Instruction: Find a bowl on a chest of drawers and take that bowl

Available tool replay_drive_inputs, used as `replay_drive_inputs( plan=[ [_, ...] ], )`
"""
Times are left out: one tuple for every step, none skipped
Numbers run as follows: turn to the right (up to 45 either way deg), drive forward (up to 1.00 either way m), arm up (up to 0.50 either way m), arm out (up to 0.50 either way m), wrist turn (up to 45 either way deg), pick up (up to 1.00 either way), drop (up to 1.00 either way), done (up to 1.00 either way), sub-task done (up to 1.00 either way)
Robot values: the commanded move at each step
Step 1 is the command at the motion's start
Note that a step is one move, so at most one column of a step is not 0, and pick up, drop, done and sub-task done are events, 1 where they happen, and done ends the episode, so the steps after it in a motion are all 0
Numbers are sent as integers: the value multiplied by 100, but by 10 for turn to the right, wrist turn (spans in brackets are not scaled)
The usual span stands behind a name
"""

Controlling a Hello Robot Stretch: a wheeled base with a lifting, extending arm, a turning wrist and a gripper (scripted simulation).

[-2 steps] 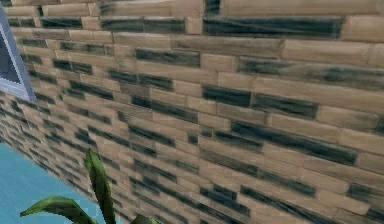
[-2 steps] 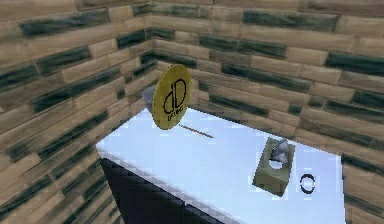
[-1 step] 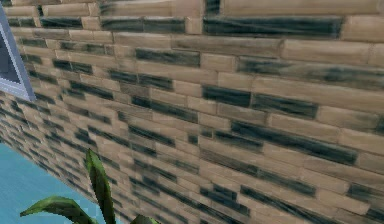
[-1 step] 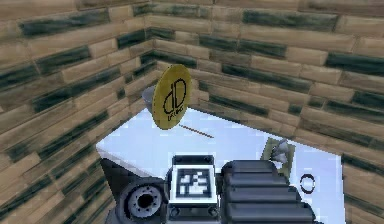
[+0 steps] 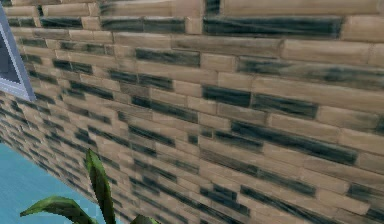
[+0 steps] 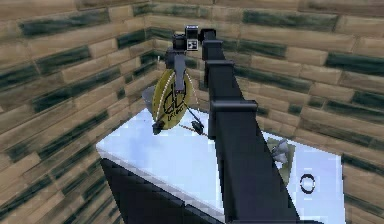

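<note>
A black logo with small lettering on the bowl; otherwise merely black marks on the small white squares at the arm's end, not decipherable.

My arm is a dark, matt bar, smooth like painted metal. The brick wall looks rough and dull, tan with blackish streaks. The chest of drawers has a smooth, pale, faintly glossy top. The bowl has a brassy sheen.

Even, moderate light, soft shadows
</note>
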Motion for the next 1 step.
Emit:
replay_drive_inputs(
  plan=[
    [0, 0, 0, 0, 450, 0, 0, 0, 0]
  ],
)
